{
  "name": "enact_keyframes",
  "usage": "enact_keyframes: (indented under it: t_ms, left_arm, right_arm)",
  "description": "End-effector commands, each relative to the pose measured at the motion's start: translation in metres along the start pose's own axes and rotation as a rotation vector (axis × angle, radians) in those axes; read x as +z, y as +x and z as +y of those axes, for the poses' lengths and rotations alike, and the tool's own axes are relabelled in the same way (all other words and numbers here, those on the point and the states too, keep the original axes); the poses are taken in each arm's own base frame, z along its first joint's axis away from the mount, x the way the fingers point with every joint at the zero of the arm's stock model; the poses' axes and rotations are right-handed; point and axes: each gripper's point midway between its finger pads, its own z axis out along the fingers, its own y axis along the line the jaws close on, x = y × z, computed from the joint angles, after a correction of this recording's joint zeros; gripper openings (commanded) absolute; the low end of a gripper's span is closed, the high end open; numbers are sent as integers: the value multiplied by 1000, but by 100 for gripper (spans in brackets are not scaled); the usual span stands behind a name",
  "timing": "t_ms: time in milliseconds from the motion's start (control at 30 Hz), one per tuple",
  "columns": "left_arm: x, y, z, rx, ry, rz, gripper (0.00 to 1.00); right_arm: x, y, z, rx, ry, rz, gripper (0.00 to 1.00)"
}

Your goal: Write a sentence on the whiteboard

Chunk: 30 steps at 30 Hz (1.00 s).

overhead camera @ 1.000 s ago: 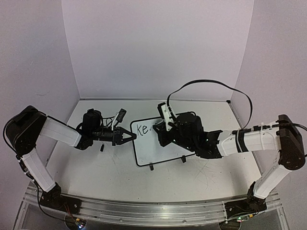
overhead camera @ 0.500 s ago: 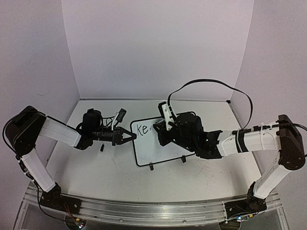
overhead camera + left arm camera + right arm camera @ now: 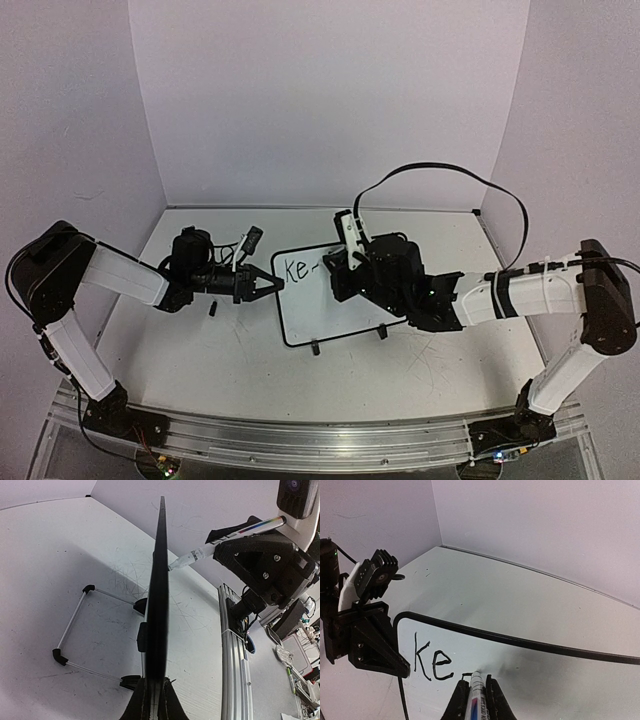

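The whiteboard (image 3: 325,312) stands on its feet mid-table, seen edge-on in the left wrist view as a black frame (image 3: 159,595). My left gripper (image 3: 277,287) (image 3: 154,702) is shut on its left edge. The sentence (image 3: 297,268) (image 3: 433,659) reads "Ke" in black, followed by a short fresh stroke. My right gripper (image 3: 337,270) (image 3: 476,696) is shut on the marker (image 3: 476,689) (image 3: 347,234), tilted, with its tip touching the board at the end of that stroke. The marker (image 3: 225,539) also shows beside the board's face.
A small black piece (image 3: 212,309) lies on the table below the left arm. The board's wire stand (image 3: 75,625) juts out behind it. A black cable (image 3: 440,172) loops above the right arm. Purple walls enclose three sides; a metal rail (image 3: 300,440) runs along the near edge.
A short horizontal stroke has appeared after "Ke". The right gripper and marker shifted slightly rightward along the board. The left gripper kept still on the board's edge.
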Motion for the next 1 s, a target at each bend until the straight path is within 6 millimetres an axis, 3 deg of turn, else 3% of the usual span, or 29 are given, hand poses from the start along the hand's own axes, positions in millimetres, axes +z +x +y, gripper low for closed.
enact_keyframes:
  t_ms: [0,300,967]
  left_arm:
    - [-4,-13,-14,47,39,-21,0]
    - [-4,-14,-15,50,41,-21,0]
    - [-4,-14,-15,54,37,-22,0]
  right_arm:
    - [-5,-29,-13,36,54,-90,0]
    - [1,-33,-6,38,28,-95,0]
    - [10,-18,7,42,-32,-49,0]
